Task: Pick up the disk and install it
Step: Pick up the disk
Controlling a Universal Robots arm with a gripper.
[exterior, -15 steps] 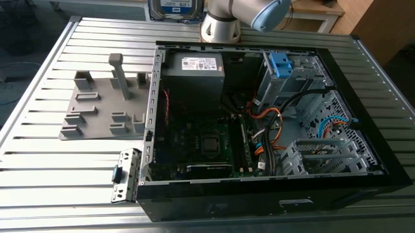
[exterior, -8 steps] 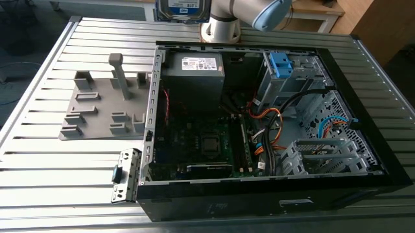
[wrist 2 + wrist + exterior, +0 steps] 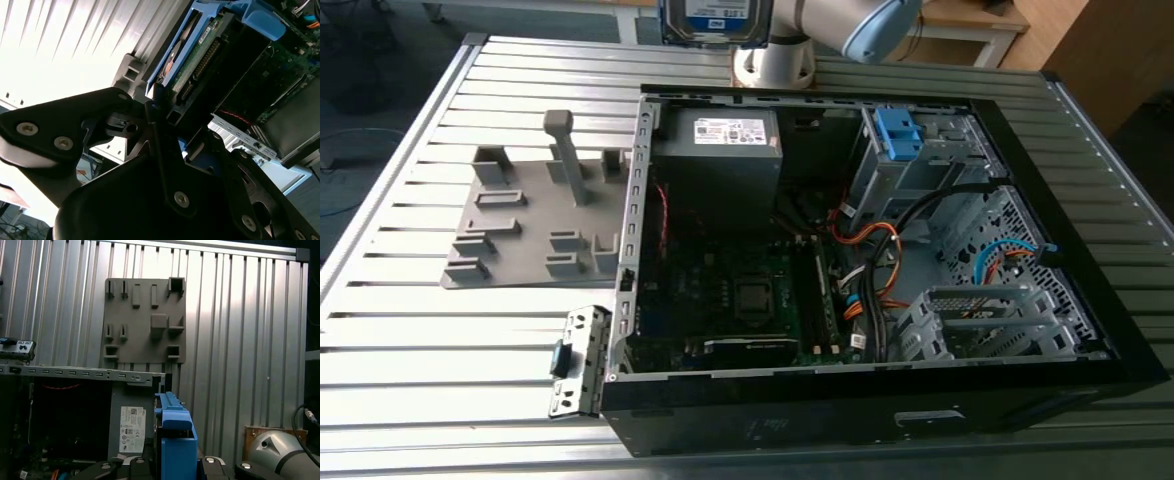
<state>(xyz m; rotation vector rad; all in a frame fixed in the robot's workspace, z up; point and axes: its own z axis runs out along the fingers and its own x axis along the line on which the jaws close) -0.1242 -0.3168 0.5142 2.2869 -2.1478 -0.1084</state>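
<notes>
Disk point(image 3: 711, 20) hangs at the far side of the scene, just beyond the far edge of the open computer case point(image 3: 854, 420). Gripper point(image 3: 172, 122) grips one end of it, jaws closed on the blue-framed edges. Judged rigid, fairly heavy and shock-sensitive; the frame's sides offer the safest hold.

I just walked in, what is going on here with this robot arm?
The gripper is shut on the disk, a silver hard drive in a bright blue plastic caddy, and holds it in the air over the edge of the open black computer case. It is not yet installed. A grey holder plate lies beside the case.
</notes>
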